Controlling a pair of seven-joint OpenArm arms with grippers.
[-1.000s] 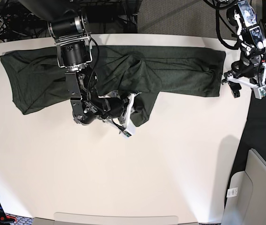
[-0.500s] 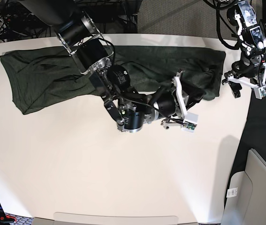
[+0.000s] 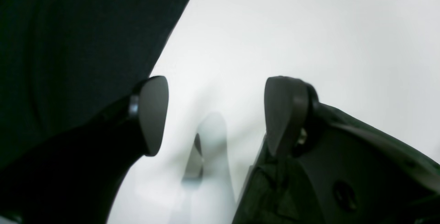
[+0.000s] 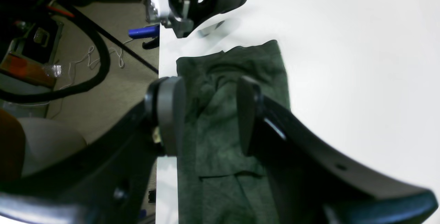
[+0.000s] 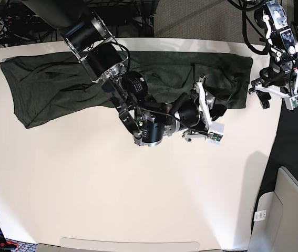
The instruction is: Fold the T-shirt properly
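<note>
The dark olive T-shirt [image 5: 49,86] lies stretched along the far edge of the white table [image 5: 138,199]. My right gripper [image 5: 218,109] reaches across to the shirt's right end. In the right wrist view it [image 4: 209,114] is open, its fingers [image 4: 170,114] standing either side of a folded strip of the shirt [image 4: 220,148] that lies flat. My left gripper [image 5: 263,97] hovers just off the shirt's right edge. In the left wrist view it [image 3: 216,114] is open and empty over bare table, with the shirt [image 3: 68,45] to its lower right.
The table's right edge runs close to my left arm, with dark floor beyond. A grey bin [image 5: 290,210] stands at the lower right. Cables and floor clutter [image 4: 51,45] lie beyond the table's far edge.
My right arm swung from the table's middle to the right, carrying the hanging sleeve across onto the shirt's right part. Its jaws now stand apart. The left arm has not moved.
</note>
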